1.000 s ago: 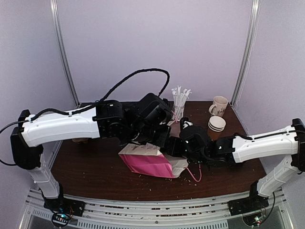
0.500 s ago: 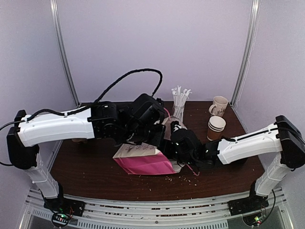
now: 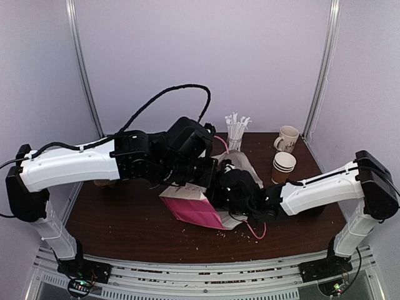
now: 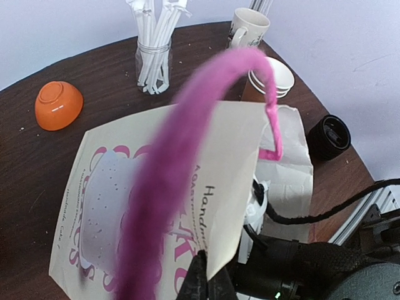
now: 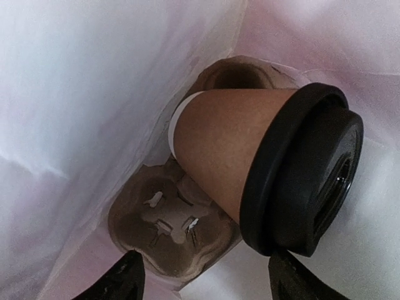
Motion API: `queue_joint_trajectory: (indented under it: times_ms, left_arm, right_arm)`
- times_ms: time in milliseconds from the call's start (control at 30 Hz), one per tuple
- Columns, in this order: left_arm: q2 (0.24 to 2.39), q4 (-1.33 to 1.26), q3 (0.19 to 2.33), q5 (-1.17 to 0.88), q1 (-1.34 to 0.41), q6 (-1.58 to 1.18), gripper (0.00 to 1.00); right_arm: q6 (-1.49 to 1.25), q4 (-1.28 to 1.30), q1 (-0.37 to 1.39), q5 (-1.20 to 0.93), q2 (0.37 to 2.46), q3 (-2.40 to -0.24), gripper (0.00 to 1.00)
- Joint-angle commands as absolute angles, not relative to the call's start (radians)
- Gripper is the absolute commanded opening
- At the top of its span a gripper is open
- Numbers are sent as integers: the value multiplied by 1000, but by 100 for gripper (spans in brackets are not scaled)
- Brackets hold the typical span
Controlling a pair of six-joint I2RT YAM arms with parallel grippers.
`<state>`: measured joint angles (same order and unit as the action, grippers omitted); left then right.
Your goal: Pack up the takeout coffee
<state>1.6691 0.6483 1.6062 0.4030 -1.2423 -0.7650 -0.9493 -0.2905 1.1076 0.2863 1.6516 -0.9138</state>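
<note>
The takeout coffee [image 5: 231,156], a brown paper cup with a black lid [image 5: 309,172], lies tilted inside the bag, its base resting on a moulded pulp carrier [image 5: 169,234]. My right gripper [image 5: 209,278] is inside the bag and open; its black fingertips [image 5: 128,278] stand wide apart just short of the cup, not touching it. The white and pink paper bag [image 3: 194,209] lies on its side at the table's middle. My left gripper [image 4: 203,275] is shut on the bag's mouth edge [image 4: 244,187], holding it up. The pink handle [image 4: 187,144] loops across the left wrist view.
Behind the bag stand a jar of white stirrers [image 3: 235,134], a cream mug [image 3: 287,137] and a stack of paper cups [image 3: 284,164]. An orange bowl [image 4: 58,105] sits far left, and a black stack of lids [image 4: 330,136] sits right of the bag. Crumbs dot the brown table [image 3: 125,225].
My right arm has pushed further left into the bag and its jaws have spread wider. The left gripper has shifted the bag's mouth a little and still holds it.
</note>
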Motion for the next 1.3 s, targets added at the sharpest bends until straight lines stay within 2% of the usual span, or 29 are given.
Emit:
queue_joint_trajectory:
  times_ms: [0,633,1033,1267]
  left_arm:
    - [1631,560,1606,387,-1239,-758,0]
    - [1610,576,1581,398,-1238,-774,0]
    - [1598,614,1543,425,-1217,-815,0]
    - [1591,619,1533,432,-1215,-829,0]
  right_arm:
    - [-968,-291,1105,400,1639,-909,70]
    - [-897,-294,1091,476,1626,-923,23]
    - [-851,-293,1092,469,1489,-836,6]
    - [-846,-287,1091,466,1460,-823,3]
